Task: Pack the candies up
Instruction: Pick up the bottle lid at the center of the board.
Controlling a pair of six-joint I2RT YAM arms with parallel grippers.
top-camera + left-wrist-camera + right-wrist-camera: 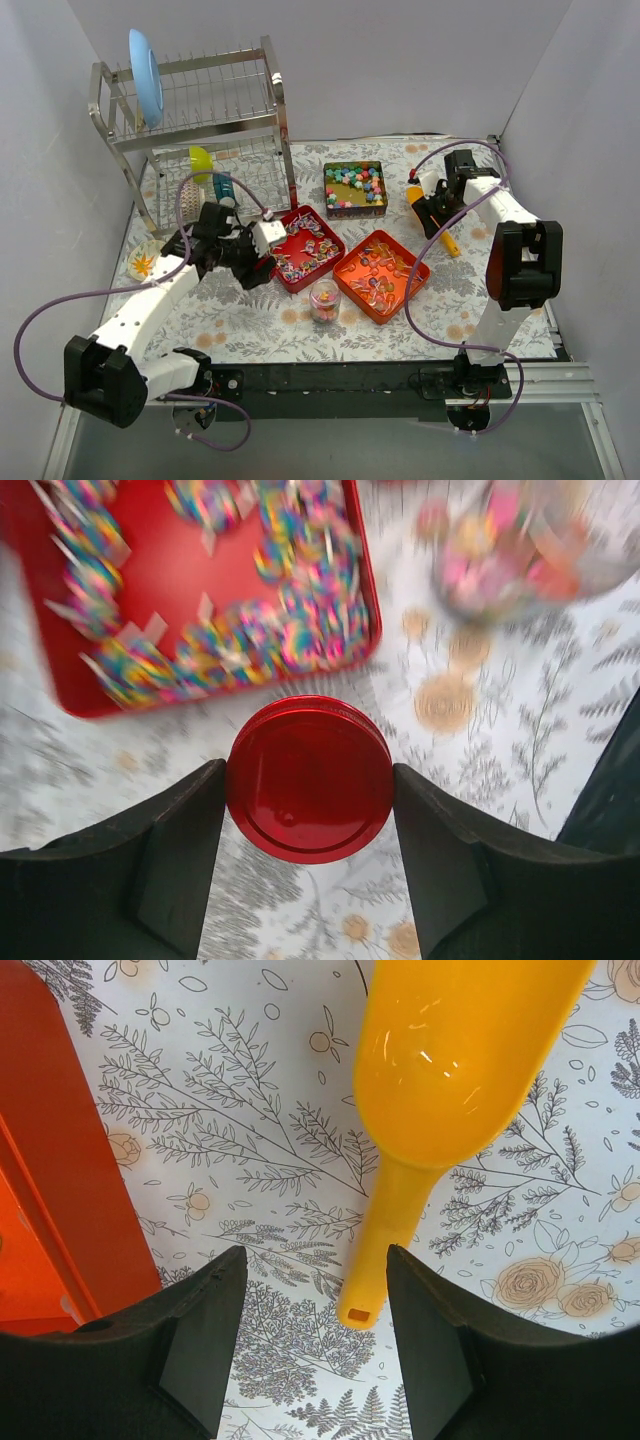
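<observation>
Although the jar (323,300) already holds a mix of candies (500,565), most stock is still unpacked. Striped candies (310,250) cover the red tray (318,272) just behind-left of the jar, reddish clear-wrapped candies (380,270) cover the orange tray (356,296) just right of it, and pastel candies (355,185) sit in the square tin (327,190) well behind it. Est. progress: near the end; jar fill level is not readable (blurred in left wrist view). Jar is uncapped; the red lid (308,778) is held up near the jar's left side, apart from it. Left gripper (308,775) brackets the lid w/ jaws set to lid width. Both fingers (180,850) look to touch the rim, so treat it as grasping the lid; the lid is clear of the table (250,320). Right gripper (315,1260), well right of and behind the jar, is released: jaws apart, w/ the yellow scoop (450,1060) handle between them, nearer one finger, not clamped. Remaining, by judgement: capping the jar.
</observation>
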